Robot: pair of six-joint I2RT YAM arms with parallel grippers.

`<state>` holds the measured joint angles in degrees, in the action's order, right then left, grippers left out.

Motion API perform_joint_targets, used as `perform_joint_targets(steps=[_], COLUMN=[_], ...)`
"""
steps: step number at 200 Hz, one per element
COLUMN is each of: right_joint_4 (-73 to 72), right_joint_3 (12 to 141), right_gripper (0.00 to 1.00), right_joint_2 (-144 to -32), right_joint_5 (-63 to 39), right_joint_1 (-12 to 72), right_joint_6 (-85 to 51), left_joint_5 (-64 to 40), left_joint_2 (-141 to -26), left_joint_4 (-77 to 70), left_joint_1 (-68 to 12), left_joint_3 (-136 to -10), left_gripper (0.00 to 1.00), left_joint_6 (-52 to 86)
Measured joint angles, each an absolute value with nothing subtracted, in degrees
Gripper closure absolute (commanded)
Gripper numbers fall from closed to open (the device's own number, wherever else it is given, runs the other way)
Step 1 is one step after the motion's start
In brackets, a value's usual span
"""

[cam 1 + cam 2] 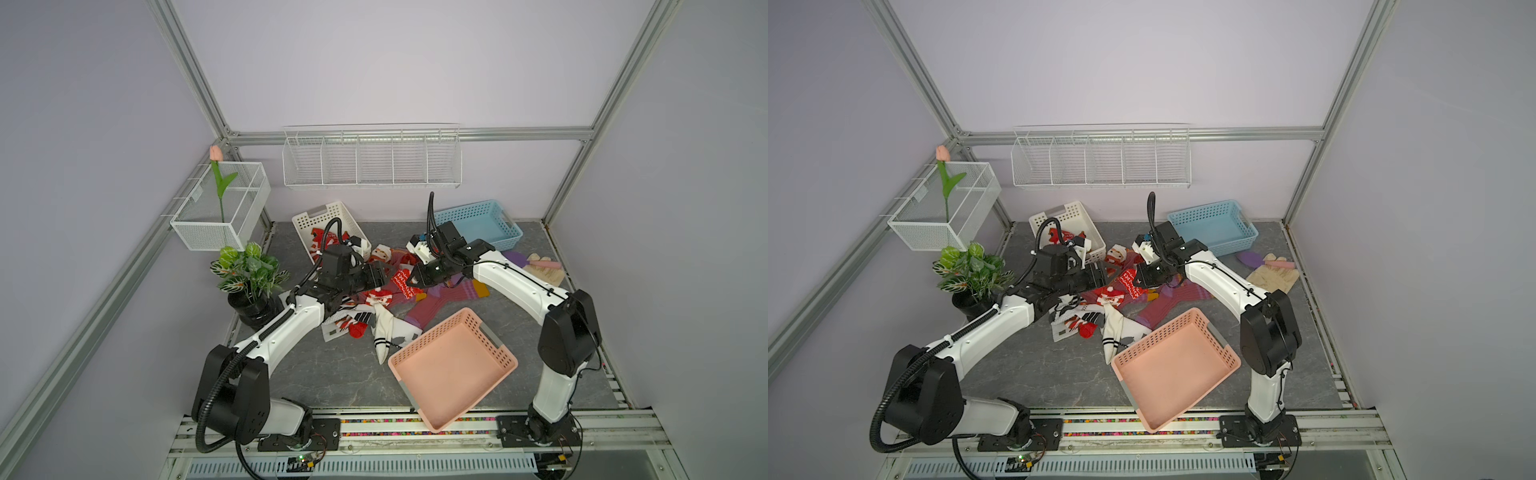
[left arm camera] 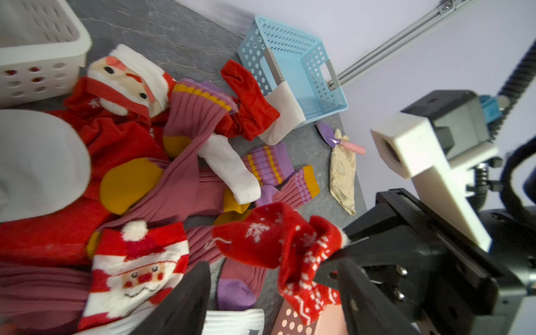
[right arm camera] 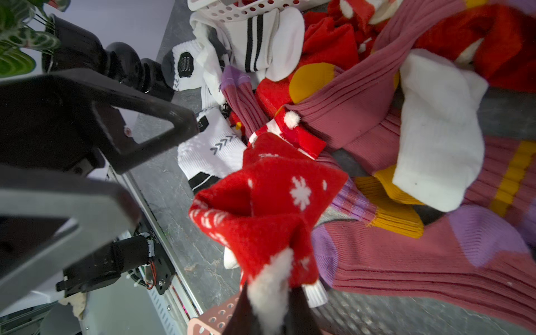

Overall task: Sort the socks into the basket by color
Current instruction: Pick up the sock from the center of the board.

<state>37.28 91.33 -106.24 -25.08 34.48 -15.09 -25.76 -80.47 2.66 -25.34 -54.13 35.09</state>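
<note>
A pile of socks point(image 1: 374, 307) lies mid-table: red Santa ones, white ones with black stripes point(image 1: 382, 332) and purple-maroon ones point(image 1: 428, 307). My right gripper point(image 3: 268, 313) is shut on the white cuff of a red snowflake sock point(image 3: 272, 208), which hangs a little above the pile. In a top view that sock point(image 1: 402, 282) sits between the two grippers. My left gripper point(image 2: 272, 269) faces it, open, with the sock's end point(image 2: 269, 235) just in front of its fingers. The white basket point(image 1: 320, 211) at the back holds red socks. The blue basket point(image 1: 494, 243) and pink basket point(image 1: 432, 332) show no socks inside.
Beige gloves point(image 1: 544, 272) and a purple trowel with a pink handle point(image 1: 519, 258) lie at the right edge. A potted plant point(image 1: 249, 274) stands beside the left arm. Wire bins point(image 1: 370, 158) hang on the back wall and the left frame.
</note>
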Motion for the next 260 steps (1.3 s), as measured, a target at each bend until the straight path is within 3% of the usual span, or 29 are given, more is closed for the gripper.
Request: perform_joint_targets(steps=[162,181,203,225,242,260], right_joint_4=[24.4,23.2,22.0,21.2,20.7,20.3], right_joint_3=[84.6,84.0,83.6,83.5,83.5,83.5], right_gripper=[0.93,0.93,0.93,0.93,0.89,0.67], right_joint_2=[-102.3,-102.3,-102.3,-102.3,-102.3,-102.3], right_joint_5=[-37.6,-38.7,-39.6,-40.1,-40.5,-40.8], right_joint_1=[32.2,32.2,32.2,32.2,32.1,32.0], right_joint_6=[-23.2,-24.1,-25.0,-25.8,-26.4,-27.1], left_joint_5=[-27.7,-28.7,-30.8,-32.5,-32.9,-32.9], left_joint_2=[-82.6,-83.8,-85.4,-86.6,-86.7,-86.7], left_joint_4=[-10.2,-14.5,-19.9,-24.4,-26.1,-26.5], left_joint_1=[-27.9,-27.9,-27.9,-27.9,-27.9,-27.8], left_joint_3=[-51.1,-50.5,-49.4,-48.7,-48.5,-48.5], left_gripper=[0.32,0.43,0.76,1.00,1.00,1.00], left_joint_6=[41.5,43.7,46.4,49.6,50.6,50.6])
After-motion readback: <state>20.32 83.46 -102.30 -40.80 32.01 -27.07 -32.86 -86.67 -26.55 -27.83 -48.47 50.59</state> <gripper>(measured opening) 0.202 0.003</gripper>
